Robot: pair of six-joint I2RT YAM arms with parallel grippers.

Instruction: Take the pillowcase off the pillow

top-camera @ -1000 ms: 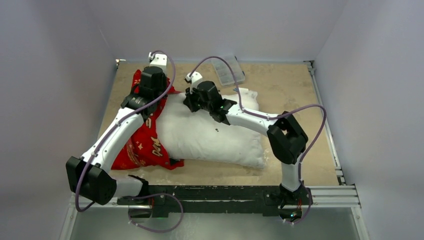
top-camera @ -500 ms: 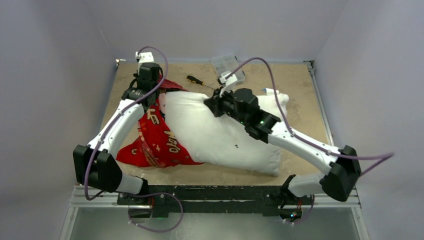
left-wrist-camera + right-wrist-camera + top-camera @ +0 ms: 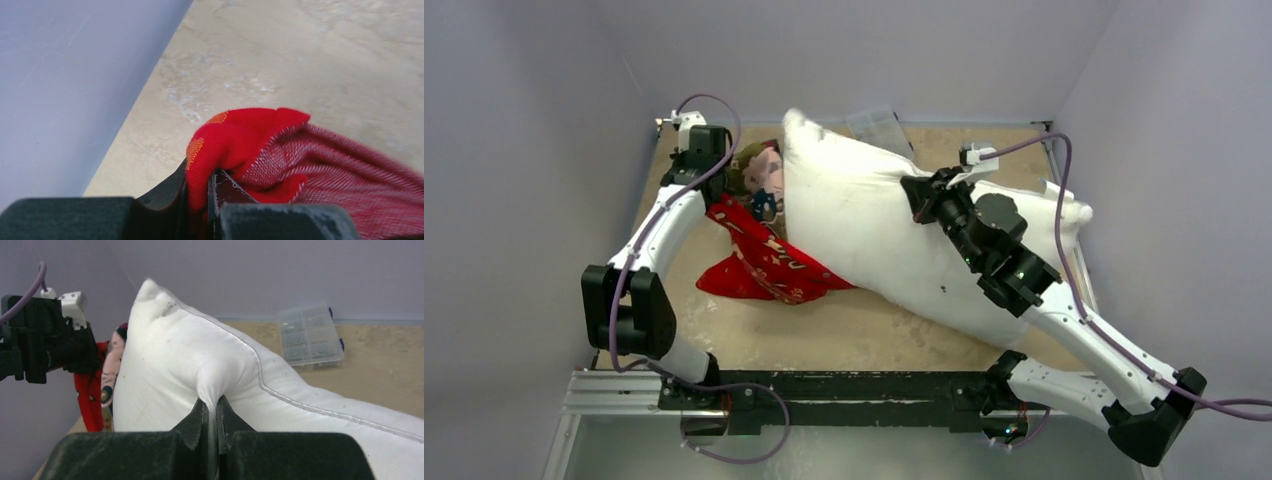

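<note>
The plain white pillow (image 3: 874, 230) is lifted and tilted across the table's middle, almost wholly outside the red printed pillowcase (image 3: 769, 262). My right gripper (image 3: 921, 190) is shut on a pinch of pillow fabric (image 3: 212, 385) near the pillow's top. My left gripper (image 3: 699, 172) at the far left is shut on a fold of the pillowcase (image 3: 225, 145). The pillowcase hangs from it and trails onto the table against the pillow's left side. In the right wrist view the left gripper (image 3: 65, 347) holds the red cloth (image 3: 90, 395) beside the pillow.
A clear plastic parts box (image 3: 879, 122) lies at the back, partly behind the pillow, and shows in the right wrist view (image 3: 310, 335). The grey left wall (image 3: 65, 75) is close to my left gripper. Tan tabletop (image 3: 844, 335) shows in front.
My right gripper has pulled the pillow up and to the right. My left gripper moved left and down with the pillowcase. More pillow is bare and the screwdriver is now hidden.
</note>
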